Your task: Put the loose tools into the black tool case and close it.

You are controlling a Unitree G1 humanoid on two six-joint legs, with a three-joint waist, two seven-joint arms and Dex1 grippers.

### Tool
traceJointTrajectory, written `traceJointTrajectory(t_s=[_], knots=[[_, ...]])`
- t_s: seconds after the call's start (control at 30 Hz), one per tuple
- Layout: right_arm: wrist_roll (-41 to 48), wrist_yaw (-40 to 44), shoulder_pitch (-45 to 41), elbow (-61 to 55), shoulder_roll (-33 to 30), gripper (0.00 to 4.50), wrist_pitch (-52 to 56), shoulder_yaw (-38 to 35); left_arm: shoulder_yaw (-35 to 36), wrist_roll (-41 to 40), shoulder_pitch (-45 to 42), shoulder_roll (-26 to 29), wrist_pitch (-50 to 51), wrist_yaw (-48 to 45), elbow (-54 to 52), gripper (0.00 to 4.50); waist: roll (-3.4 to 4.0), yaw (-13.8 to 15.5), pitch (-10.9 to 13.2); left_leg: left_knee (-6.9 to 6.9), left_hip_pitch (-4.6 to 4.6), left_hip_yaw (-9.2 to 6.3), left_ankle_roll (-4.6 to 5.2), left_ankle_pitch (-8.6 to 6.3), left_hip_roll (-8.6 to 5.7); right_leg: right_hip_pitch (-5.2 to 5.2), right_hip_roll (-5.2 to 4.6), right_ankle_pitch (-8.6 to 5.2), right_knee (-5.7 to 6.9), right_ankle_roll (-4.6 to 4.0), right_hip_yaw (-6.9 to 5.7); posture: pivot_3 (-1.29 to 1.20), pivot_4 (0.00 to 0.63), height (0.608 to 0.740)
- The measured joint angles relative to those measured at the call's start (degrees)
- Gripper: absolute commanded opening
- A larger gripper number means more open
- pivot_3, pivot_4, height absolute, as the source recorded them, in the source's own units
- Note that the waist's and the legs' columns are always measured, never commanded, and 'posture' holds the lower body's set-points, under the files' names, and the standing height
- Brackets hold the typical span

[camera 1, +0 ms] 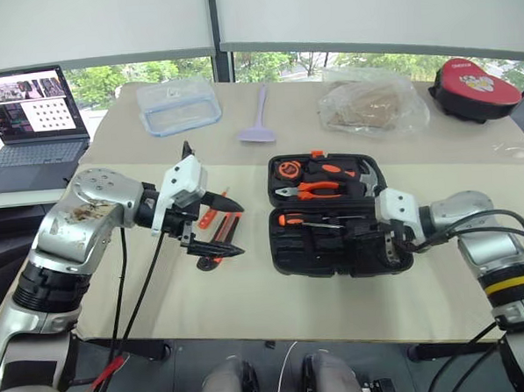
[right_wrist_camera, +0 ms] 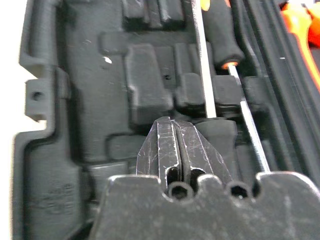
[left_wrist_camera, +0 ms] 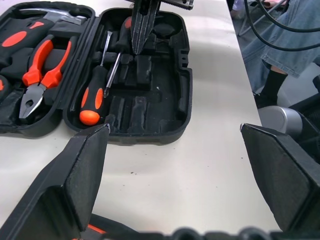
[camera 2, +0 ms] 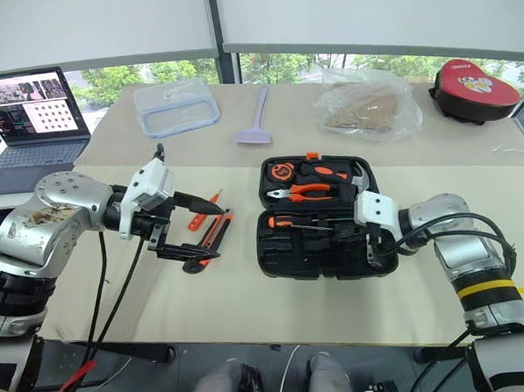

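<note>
Lying open at table centre: black plastic hinged tool case [camera 1: 333,212], pliers and screwdrivers slotted inside. Dipping into its near half: right gripper [camera 1: 383,239], fingers pressed together. Hovering left of it, over loose orange-and-black tools [camera 1: 218,225]: left gripper [camera 1: 218,225], fingers spread wide.

utility knife [camera 1: 219,242] partly behind left claw [camera 1: 221,223]

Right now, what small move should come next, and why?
Probably lower the open left gripper onto the knife and close. The knife and a slim screwdriver lie loose beside the open case; the right gripper is shut empty over the case's slots.
</note>
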Motion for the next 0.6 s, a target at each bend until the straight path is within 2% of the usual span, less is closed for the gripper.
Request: traceJointTrajectory(t_s=[0.3,0.6], knots=[[8.7,3.0,0.1,-5.8,-2.0,0.03,12.0,-4.9,0.0,0.0,0.6,0.0,-0.1,0.4,-0.1,4.50,0.01,0.0,0.0,-0.01,-0.08,0.00,0.00,0.00,0.00,-0.08,0.01,0.09,-0.01,-0.16,0.01,0.00,0.150,0.731],[5.3,-1.4,-1.2,-0.3,0.7,0.03,11.2,-3.7,0.0,1.0,0.4,-0.1,-0.8,0.4,1.2,4.50,0.01,-0.1,0.0,-0.04,-0.08,0.02,0.00,0.00,0.00,-0.10,0.01,0.09,0.00,-0.16,0.01,0.00,0.150,0.731]])
